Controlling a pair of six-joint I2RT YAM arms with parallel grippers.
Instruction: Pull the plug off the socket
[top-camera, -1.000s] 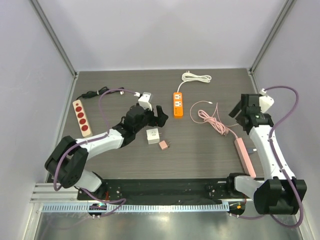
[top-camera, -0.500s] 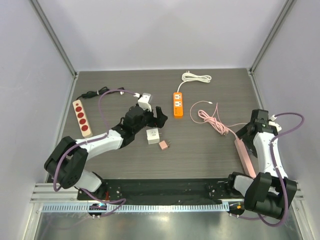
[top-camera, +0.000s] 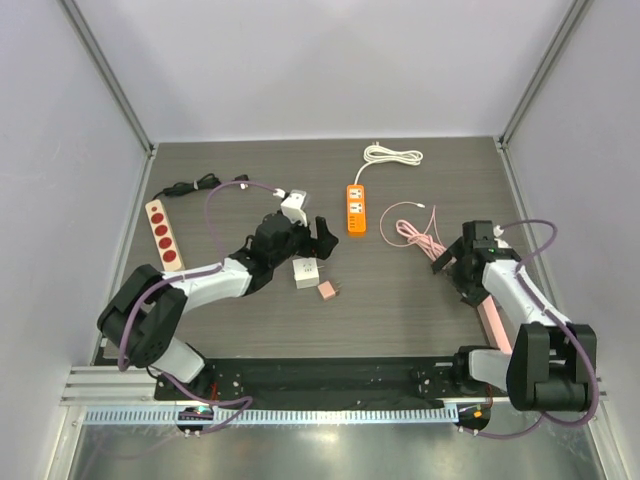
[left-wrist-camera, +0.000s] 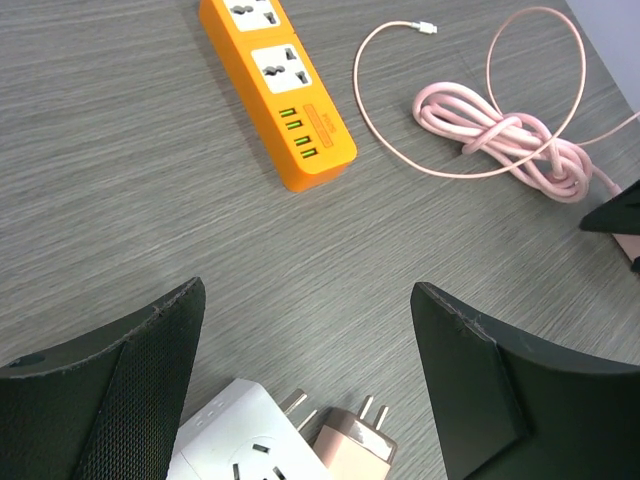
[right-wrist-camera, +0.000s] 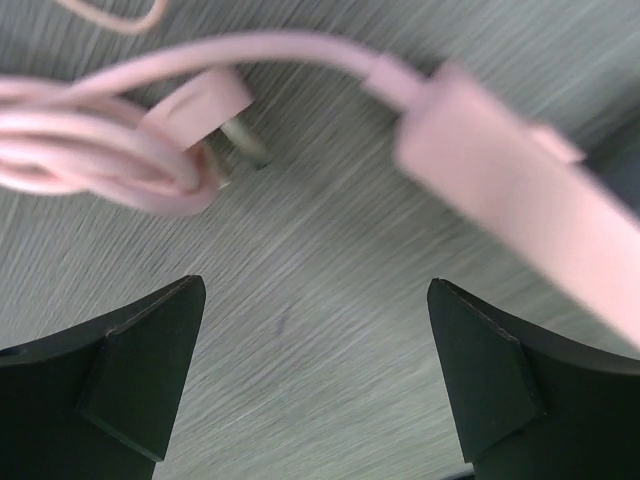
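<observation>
A white socket cube (top-camera: 306, 272) and a small pink plug (top-camera: 327, 290) lie side by side mid-table, apart from each other, prongs bare. In the left wrist view the cube (left-wrist-camera: 240, 440) and plug (left-wrist-camera: 352, 452) sit at the bottom edge, just near of my left gripper (left-wrist-camera: 308, 300), which is open and empty. In the top view the left gripper (top-camera: 316, 238) hovers just beyond the cube. My right gripper (top-camera: 455, 274) is open and empty, low over the table beside the pink cable coil (right-wrist-camera: 100, 150) and pink power strip (right-wrist-camera: 530, 190).
An orange power strip (top-camera: 357, 208) with a white cord (top-camera: 392, 155) lies at the back centre. A wooden strip with red sockets (top-camera: 164, 235) lies at the left. The pink power strip (top-camera: 490, 315) runs along the right, its cable bundle (top-camera: 422, 238) ahead of it.
My right arm has swung down and leftwards, from raised near the right wall to low by the pink strip and cable. The left arm has barely moved.
</observation>
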